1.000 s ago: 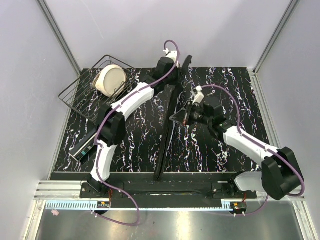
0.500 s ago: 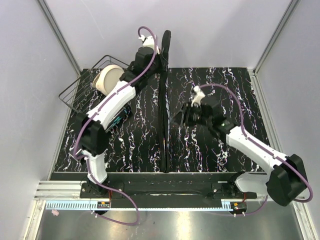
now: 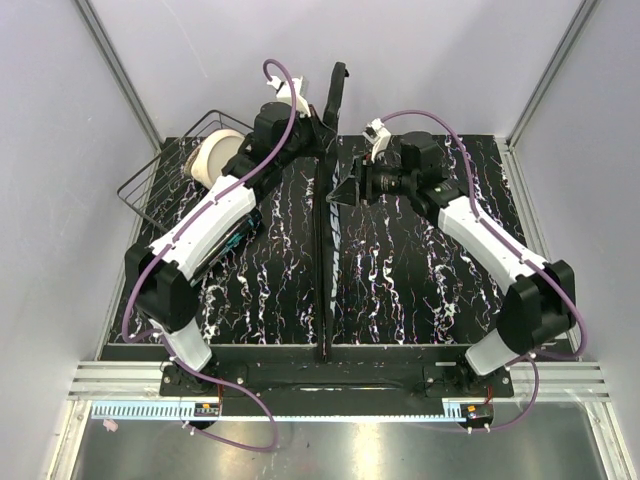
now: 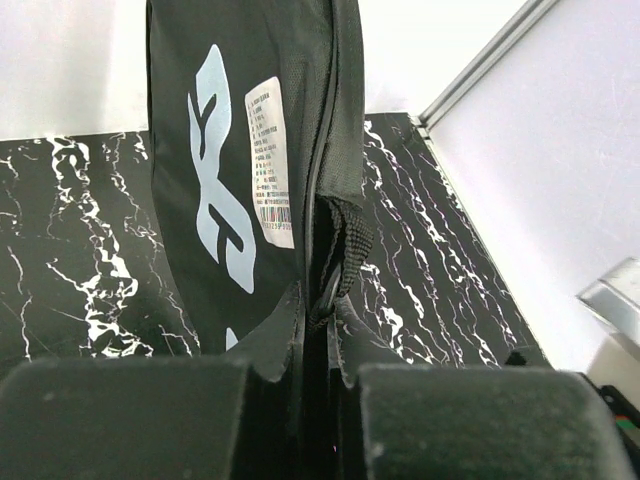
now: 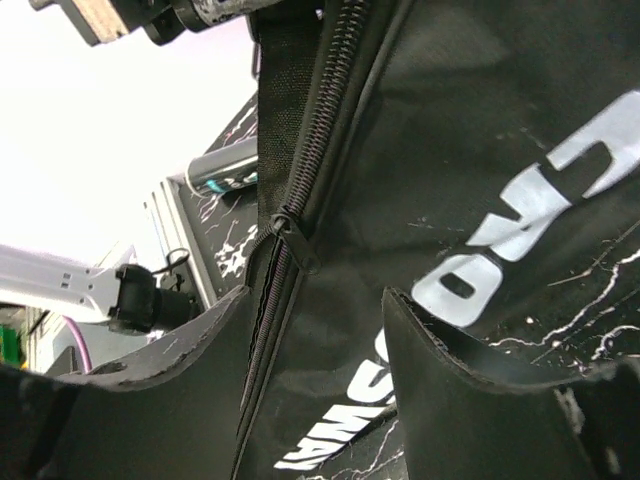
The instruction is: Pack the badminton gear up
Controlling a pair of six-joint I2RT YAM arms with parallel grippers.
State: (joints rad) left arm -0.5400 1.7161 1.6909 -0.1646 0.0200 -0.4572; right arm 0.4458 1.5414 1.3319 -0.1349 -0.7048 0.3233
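Note:
The long black racket bag [image 3: 325, 260] stands on edge down the middle of the table, its far end lifted past the back edge. At that far end my left gripper [image 3: 318, 130] is shut on the bag's seam beside a webbing loop [image 4: 350, 245]; in the left wrist view the gripper [image 4: 325, 325] pinches the fabric, and a white label [image 4: 272, 160] shows on the bag [image 4: 230, 120]. My right gripper [image 3: 340, 192] stands open at the bag's right side. In the right wrist view this gripper [image 5: 315, 325] frames the lettered side of the bag [image 5: 470, 150], with the zipper pull [image 5: 297, 243] just beyond the fingertips. The black shuttle tube [image 3: 240, 228] lies left of the bag, partly under the left arm.
A black wire basket [image 3: 160, 185] sits at the back left corner with a cream round object [image 3: 218, 158] in it. Grey walls with metal corner posts close in the table on three sides. The arm bases stand at the near edge.
My left arm swung the bag's far end leftward and farther back, straightening the bag. My right gripper opened, let go of the bag and moved toward the far end.

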